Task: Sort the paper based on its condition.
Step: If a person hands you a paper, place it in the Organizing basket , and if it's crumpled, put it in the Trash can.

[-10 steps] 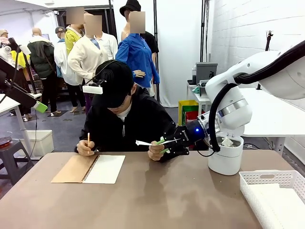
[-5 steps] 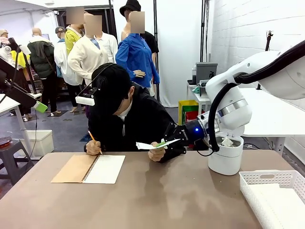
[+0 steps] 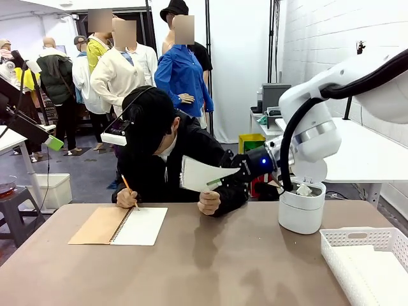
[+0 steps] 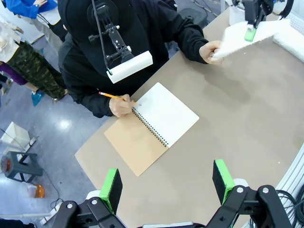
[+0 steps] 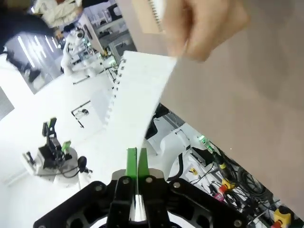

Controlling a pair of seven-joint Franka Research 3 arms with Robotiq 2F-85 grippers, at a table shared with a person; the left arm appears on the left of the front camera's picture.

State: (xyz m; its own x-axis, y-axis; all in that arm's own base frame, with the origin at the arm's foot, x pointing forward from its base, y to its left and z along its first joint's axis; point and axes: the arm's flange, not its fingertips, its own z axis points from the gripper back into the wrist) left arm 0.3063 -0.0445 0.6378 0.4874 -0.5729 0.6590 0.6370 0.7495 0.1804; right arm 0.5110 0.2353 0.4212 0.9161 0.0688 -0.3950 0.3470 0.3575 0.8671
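Now the right hand [image 3: 224, 176] is clenched on one edge of the thin plain white paper sheet [image 3: 199, 174], green pads pressed flat together with the sheet between them in the right wrist view [image 5: 137, 164]. A second ago its jaws stood apart around the sheet, which lay nearly flat, edge-on to the front camera, in the person's hand [image 3: 208, 203]. Since then the jaws have closed, the sheet has lifted and tilted to show its face, and the person's hand sits lower, at about 6 o'clock of the sheet. From the left wrist view [image 4: 249, 40] their fingertips look close to the sheet's far corner; whether they touch it I cannot tell.

Judgement: the handover is essentially made, so the next step is choosing a destination by condition.

Sheet's look: flat, uncreased, clean as far as the frames show; one long edge carries a row of torn binding holes. It hangs in the air above the far side of the brown bench [image 3: 210, 268], toward 12 o'clock from the robot.

Left hand [image 4: 165, 185] is released, jaws wide, grasping nothing, high off to the left of the open spiral-bound notebook with brown cardboard cover [image 3: 120, 225]. White plastic lattice basket [image 3: 363, 255] sits at 4 o'clock.
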